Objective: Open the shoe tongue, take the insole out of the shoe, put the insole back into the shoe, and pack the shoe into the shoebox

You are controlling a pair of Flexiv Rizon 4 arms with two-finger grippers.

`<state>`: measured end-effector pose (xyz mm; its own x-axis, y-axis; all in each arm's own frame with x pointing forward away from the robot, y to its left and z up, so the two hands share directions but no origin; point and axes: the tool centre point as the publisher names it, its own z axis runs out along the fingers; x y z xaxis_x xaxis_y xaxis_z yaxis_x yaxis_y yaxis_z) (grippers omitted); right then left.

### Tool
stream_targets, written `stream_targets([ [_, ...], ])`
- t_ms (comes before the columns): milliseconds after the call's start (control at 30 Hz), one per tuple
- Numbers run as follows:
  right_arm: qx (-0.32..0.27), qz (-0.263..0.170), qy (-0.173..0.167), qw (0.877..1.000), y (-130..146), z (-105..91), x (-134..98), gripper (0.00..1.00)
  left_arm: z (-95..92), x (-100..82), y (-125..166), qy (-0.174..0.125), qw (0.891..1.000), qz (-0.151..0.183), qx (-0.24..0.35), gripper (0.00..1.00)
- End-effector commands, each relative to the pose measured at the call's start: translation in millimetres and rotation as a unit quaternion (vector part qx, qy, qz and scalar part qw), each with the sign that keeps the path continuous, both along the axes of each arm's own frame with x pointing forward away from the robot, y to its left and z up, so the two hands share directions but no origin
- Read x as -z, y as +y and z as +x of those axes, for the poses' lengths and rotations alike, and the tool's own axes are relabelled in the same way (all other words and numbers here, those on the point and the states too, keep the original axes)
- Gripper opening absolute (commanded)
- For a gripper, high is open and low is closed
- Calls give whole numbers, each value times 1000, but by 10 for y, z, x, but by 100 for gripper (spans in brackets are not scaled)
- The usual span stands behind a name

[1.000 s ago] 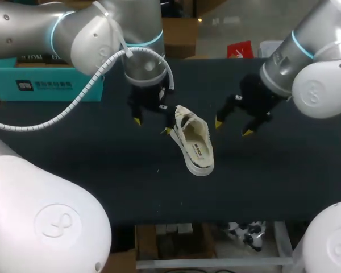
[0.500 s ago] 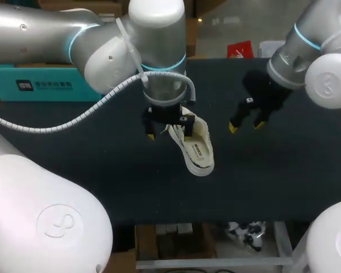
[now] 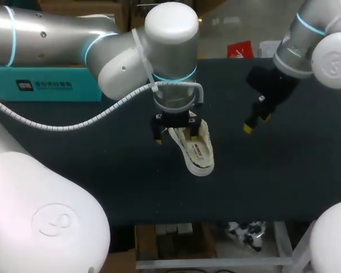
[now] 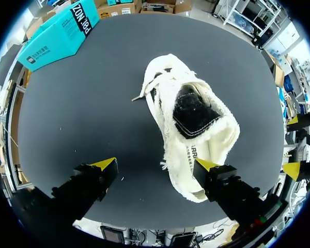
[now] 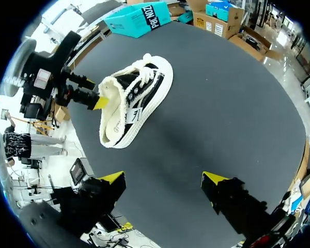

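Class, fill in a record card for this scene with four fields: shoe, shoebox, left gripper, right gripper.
shoe: white, lying mid-table on the dark table
shoebox: teal, at the table's far left edge
left gripper: open, over the shoe, gripping nothing
right gripper: open, over bare table, apart from the shoe

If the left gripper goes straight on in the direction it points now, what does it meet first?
Probably the shoe: the open left gripper points down at the table, one finger over the shoe's heel end, the other over bare table. Depth is unclear, so both may touch together.
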<state>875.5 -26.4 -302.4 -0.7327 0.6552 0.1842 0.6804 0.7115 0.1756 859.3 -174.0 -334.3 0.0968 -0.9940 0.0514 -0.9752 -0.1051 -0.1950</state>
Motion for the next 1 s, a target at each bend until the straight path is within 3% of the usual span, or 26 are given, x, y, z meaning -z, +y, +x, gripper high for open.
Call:
stream_targets([
  [33, -26, -1, -8, 1000, -67, -3, 16, 100, 82, 123, -3, 0, 1000, -13, -8, 100],
  [233, -86, -4, -37, 996, -216, -28, 33, 100, 141, 144, 1, -8, 999, -24, -34, 99],
  [300, -109, -9, -45, 993, -245, -39, 37, 100, 157, 147, -2, -6, 999, -29, -37, 76],
  [333, -120, -13, -47, 992, -254, -40, 40, 100, 163, 147, -2, -7, 999, -30, -42, 60],
  [400, -148, -23, -48, 988, -269, -37, 52, 100, 176, 152, -11, -7, 998, -32, -47, 25],
  [433, -148, -23, -48, 988, -269, -37, 52, 100, 180, 153, -14, -8, 998, -33, -50, 0],
  [1000, -148, -23, -48, 988, -269, -37, 52, 100, 407, 163, -11, -4, 996, -53, -73, 0],
])
